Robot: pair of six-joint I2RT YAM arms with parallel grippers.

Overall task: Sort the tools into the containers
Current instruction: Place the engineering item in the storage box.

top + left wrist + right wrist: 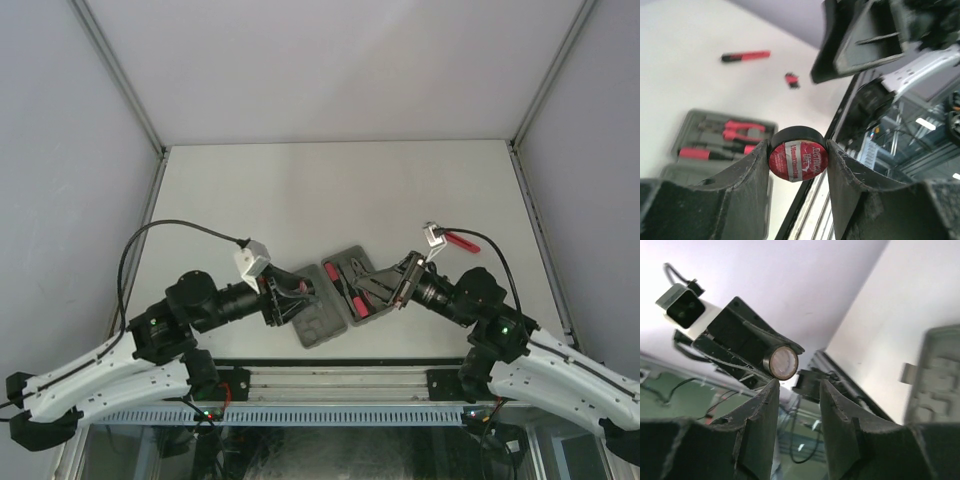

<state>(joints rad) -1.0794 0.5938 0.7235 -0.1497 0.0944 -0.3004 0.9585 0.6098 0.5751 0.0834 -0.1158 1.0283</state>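
In the left wrist view the left gripper (798, 146) was closed on a black ring with a red paper label (799, 161), one finger pressed against each side of its rim and the labelled face turned toward the camera. In the top view that gripper sat just left of centre in the lower half of the frame, at the left edge of the grey rounded-corner plastic case (322, 326). The case lay open on the white tabletop (330, 190) with its two halves spread side by side. The upper right half of the case held several red-handled tools (737, 131) in its moulded recesses, among them screwdrivers and a pair of pliers. The lower left half showed bare grey recesses. The right gripper (799, 385) pointed at the left one from the right side of the case, with its jaws parted a moderate way and nothing between them. Its camera saw the ring as a pale disc with a dark rim just above its own left finger. A slim red-and-black stick tool (746, 56) lay on the tabletop toward the upper left of the left wrist frame, well apart from the case. A small red-and-black comb-like piece (792, 80) lay below and to the right of it, also outside the case.
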